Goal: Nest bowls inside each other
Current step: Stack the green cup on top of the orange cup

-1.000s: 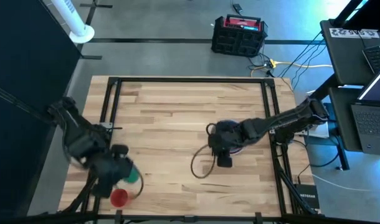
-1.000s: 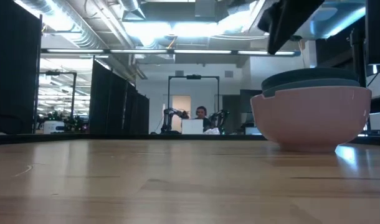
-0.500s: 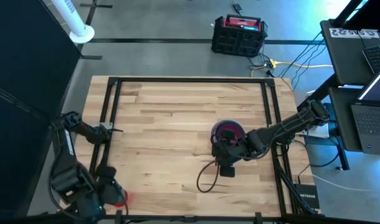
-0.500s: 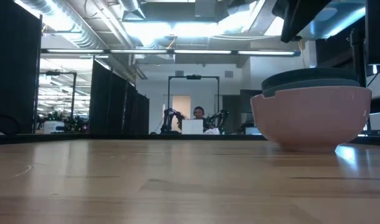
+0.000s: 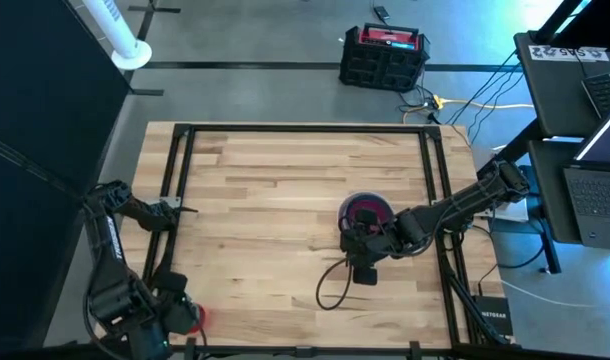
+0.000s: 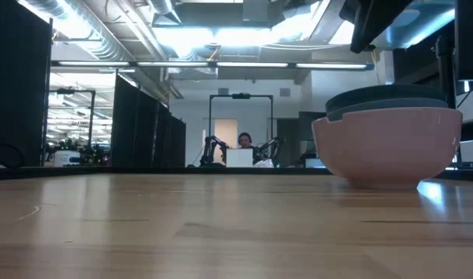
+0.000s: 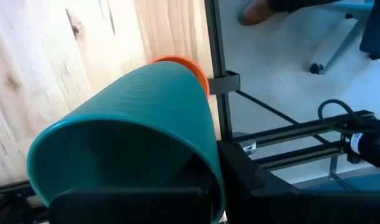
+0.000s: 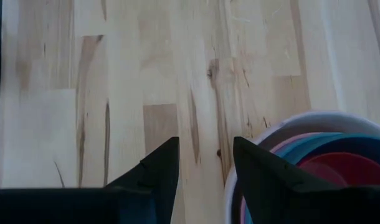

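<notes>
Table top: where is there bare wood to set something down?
The table is bare between the nested bowls and the left rail, and along the far edge. It is crowded around the right gripper beside the bowls and at the left gripper's near-left corner with the red cup.

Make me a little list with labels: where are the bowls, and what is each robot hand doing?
bowls: stacked right of the table's middle, magenta innermost
left gripper: at the table's near left corner, shut on a green cup
red cup: beside the left gripper
right gripper: empty, jaws apart, just beside the stack
</notes>
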Action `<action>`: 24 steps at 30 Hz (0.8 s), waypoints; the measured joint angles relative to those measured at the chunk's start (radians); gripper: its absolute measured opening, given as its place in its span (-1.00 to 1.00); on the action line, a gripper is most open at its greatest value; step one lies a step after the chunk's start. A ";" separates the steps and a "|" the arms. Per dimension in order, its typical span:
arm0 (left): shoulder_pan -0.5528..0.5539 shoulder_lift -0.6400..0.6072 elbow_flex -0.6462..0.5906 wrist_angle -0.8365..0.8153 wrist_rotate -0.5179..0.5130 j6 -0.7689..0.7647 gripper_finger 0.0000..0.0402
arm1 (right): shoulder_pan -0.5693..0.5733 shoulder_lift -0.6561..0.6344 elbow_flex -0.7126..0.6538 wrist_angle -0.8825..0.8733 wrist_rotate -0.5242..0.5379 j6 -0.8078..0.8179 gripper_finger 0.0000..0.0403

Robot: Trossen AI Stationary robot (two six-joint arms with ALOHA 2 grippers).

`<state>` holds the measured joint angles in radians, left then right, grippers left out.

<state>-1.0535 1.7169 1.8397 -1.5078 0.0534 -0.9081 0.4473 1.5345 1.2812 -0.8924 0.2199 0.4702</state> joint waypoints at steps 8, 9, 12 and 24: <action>-0.003 0.028 0.000 0.004 0.000 -0.002 -1.00 | 0.000 0.000 0.000 -0.001 0.000 -0.002 -0.31; -0.004 0.032 0.000 0.004 0.001 -0.002 -1.00 | 0.000 0.000 0.000 -0.001 0.000 -0.002 -0.31; -0.005 0.043 0.000 0.006 0.001 -0.002 -1.00 | 0.000 0.000 0.000 -0.001 0.000 -0.003 -0.31; -0.016 0.083 0.000 0.009 0.001 -0.009 -1.00 | 0.000 0.000 0.000 -0.001 0.000 -0.007 -0.31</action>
<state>-1.0699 1.7999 1.8393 -1.4991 0.0549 -0.9168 0.4473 1.5345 1.2812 -0.8930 0.2203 0.4633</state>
